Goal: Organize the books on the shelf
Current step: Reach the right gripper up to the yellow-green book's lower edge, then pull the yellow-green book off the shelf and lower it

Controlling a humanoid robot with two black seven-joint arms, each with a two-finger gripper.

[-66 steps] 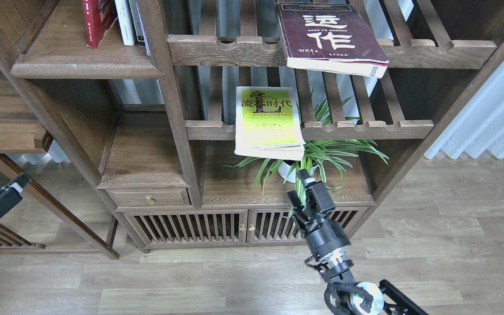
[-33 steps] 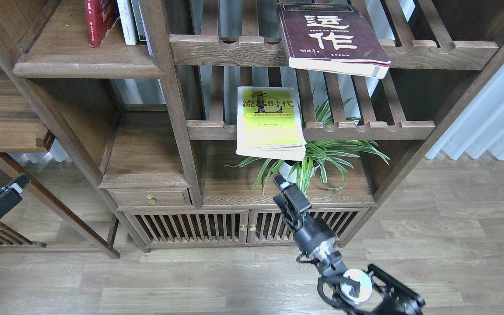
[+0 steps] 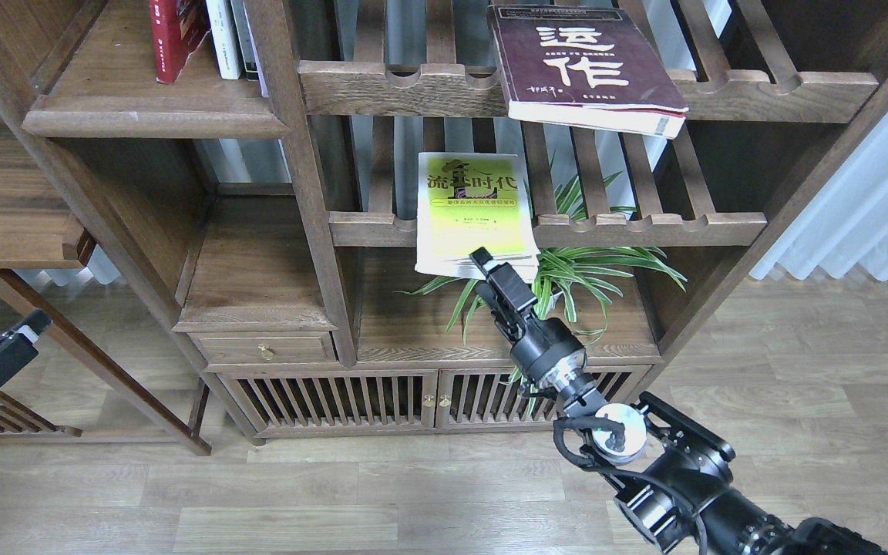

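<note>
Slatted rack (image 3: 648,228), lime-yellow book (image 3: 475,212) above right pincer (image 3: 484,264)

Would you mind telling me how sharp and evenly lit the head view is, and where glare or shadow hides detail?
Head view: sharp overall, with the characters on the maroon book and yellow book crisp; the curtain is bright, near washed out; the shelving's upper right corner sinks into deep shadow; the right gripper is dark but unblurred; straight rails bow slightly toward the edges.

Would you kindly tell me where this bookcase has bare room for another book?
The solid shelf is bare in front of the upright books, and the small compartment above the drawer is bare. Around the potted plant it is crowded, with the right gripper there.
</note>
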